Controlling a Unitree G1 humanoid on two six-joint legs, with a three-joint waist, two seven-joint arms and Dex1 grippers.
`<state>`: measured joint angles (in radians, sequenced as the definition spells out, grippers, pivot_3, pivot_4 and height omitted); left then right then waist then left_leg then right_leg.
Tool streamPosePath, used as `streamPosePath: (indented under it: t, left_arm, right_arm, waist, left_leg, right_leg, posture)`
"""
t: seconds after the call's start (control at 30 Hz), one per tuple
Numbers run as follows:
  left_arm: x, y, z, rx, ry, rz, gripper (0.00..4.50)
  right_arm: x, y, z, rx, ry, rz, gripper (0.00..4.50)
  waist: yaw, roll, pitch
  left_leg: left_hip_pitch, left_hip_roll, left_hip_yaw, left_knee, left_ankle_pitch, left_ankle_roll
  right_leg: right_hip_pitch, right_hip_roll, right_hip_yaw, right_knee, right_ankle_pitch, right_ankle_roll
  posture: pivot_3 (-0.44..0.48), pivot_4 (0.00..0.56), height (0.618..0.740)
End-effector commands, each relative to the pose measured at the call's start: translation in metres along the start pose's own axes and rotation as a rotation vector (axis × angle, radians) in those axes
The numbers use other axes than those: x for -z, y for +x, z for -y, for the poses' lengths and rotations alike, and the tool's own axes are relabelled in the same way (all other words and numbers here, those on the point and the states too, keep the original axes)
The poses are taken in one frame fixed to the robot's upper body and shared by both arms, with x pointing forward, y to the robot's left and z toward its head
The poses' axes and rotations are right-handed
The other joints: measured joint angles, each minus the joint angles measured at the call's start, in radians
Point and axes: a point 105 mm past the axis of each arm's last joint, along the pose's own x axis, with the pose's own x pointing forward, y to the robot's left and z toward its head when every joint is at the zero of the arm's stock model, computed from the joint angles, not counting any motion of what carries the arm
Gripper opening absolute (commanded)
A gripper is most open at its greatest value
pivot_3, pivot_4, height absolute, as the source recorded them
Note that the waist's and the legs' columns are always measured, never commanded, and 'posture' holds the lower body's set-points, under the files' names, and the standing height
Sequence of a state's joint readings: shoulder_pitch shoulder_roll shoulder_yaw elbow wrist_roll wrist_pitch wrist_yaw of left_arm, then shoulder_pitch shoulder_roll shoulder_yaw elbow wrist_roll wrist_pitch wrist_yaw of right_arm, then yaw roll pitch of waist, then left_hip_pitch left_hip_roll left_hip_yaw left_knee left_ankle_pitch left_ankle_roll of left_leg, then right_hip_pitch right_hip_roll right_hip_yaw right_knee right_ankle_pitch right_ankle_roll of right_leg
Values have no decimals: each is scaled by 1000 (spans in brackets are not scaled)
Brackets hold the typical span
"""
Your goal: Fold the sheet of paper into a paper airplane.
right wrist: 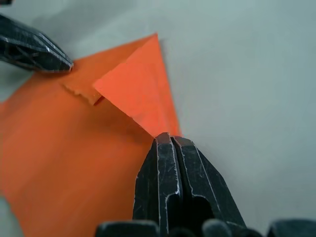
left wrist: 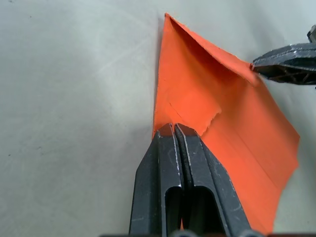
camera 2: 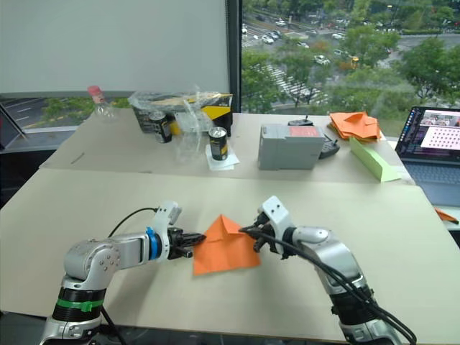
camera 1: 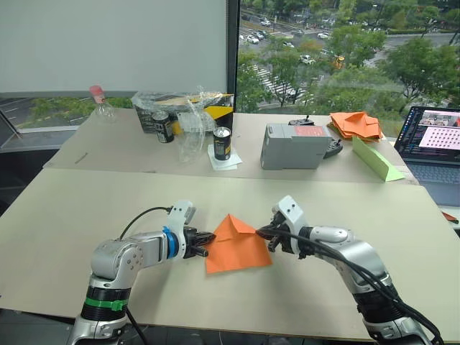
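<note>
The thin bright-orange sheet of paper (camera 1: 237,248) lies on the pale tabletop (camera 1: 86,215) between both arms, its top corners folded into a point, one flap edge ragged; the left gripper (left wrist: 174,129) is clenched on its left edge; the right gripper (right wrist: 170,139) is clenched on its right flap.

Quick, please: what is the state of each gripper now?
Left gripper: shut, fingers at the left edge of the sheet of paper.
Right gripper: shut, fingers at its right edge.

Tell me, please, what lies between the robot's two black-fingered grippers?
The partly folded bright-orange sheet of paper spans that stretch, left gripper and right gripper at opposite edges, seen in both eye views.
</note>
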<state>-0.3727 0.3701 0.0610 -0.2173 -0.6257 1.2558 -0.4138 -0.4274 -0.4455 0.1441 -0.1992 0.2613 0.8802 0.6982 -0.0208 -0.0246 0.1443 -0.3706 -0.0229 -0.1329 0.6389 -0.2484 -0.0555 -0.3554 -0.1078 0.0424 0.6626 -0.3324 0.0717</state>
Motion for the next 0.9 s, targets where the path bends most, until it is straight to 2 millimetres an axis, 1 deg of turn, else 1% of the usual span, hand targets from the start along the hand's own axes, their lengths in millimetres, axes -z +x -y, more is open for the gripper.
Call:
streamPosePath:
  t: [0.03,0.13,0.27,0.37,0.43,0.6,0.77,0.8,0.9]
  left_arm:
    - [8,1,-7,-32,-12,-38,85]
    - [8,2,-7,-31,-11,-38,85]
    - [8,2,-7,-30,-10,-39,85]
    - [8,2,-6,-28,-11,-39,0]
    - [9,2,-6,-28,-11,-40,0]
    - [9,2,-6,-29,-13,-38,0]
    - [9,2,-6,-31,-12,-38,0]
    - [9,2,-6,-30,-13,-38,0]
    - [9,1,-6,-32,-13,-39,0]
  right_arm:
    - [-18,-10,11,14,-23,57,0]
    - [-13,-13,18,19,-30,35,0]
    - [-4,-17,22,-3,-29,1,0]
    - [3,-18,26,-5,-63,-23,849]
    - [6,-19,26,-14,-77,-34,1592]
    - [1,-17,20,-25,-144,-14,3321]
    - [3,-14,14,-17,-262,-11,3321]
    - [2,-13,14,-15,-269,-2,3321]
    - [-6,-14,9,-46,-206,49,3321]
  waist:
    - [0,0,0]
    - [1,0,0]
    - [1,0,0]
    - [1,0,0]
    - [1,0,0]
    - [1,0,1]
    - [2,0,1]
    - [2,0,1]
    - [2,0,1]
  left_leg:
    - [0,0,0,0,0,0]
    - [0,0,0,0,0,1]
    - [-1,0,0,0,0,1]
    - [-1,0,0,0,-1,1]
    - [-1,0,0,0,-1,1]
    - [-1,0,1,0,-1,1]
    - [-1,0,1,0,-1,1]
    - [-1,0,1,0,-1,1]
    - [-1,0,1,0,-1,1]
  right_leg:
    - [0,0,0,0,0,0]
    - [0,0,0,-1,0,0]
    - [0,0,0,-1,0,0]
    - [0,0,0,-1,0,0]
    - [0,0,0,-2,0,0]
    - [0,0,0,-2,0,0]
    - [0,0,0,-2,0,0]
    - [0,0,0,-2,0,0]
    - [0,0,0,-2,0,0]
  posture:
    - [0,150,740]
    - [0,150,740]
    - [0,150,740]
    - [0,150,740]
    - [0,150,740]
    - [0,150,740]
    - [0,150,740]
    - [0,150,740]
    - [0,150,740]
